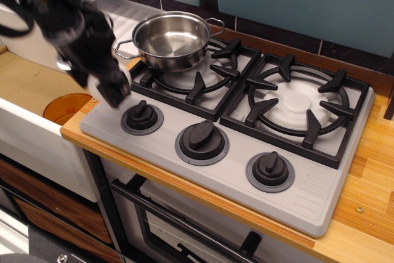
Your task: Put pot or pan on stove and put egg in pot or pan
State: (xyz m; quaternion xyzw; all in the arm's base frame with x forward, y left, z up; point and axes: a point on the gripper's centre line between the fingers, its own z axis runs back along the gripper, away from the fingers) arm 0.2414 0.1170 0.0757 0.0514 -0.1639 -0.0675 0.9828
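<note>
The shiny steel pot (171, 38) stands on the rear part of the left burner grate of the grey stove (308, 192), and it is empty. My gripper (111, 87) is blurred by motion. It hovers above the stove's front-left corner, just left of the left knob (142, 115) and in front-left of the pot. It is shut on the white egg (93, 83), which shows only as white slivers beside the black fingers.
An orange-brown bowl (64, 108) sits low in the sink area to the left of the stove. The wooden counter (369, 152) runs along the right. The middle knob (201, 135) and the right knob (270, 169) stand along the stove's front. A white ridged drainboard (120, 13) lies to the left of the pot.
</note>
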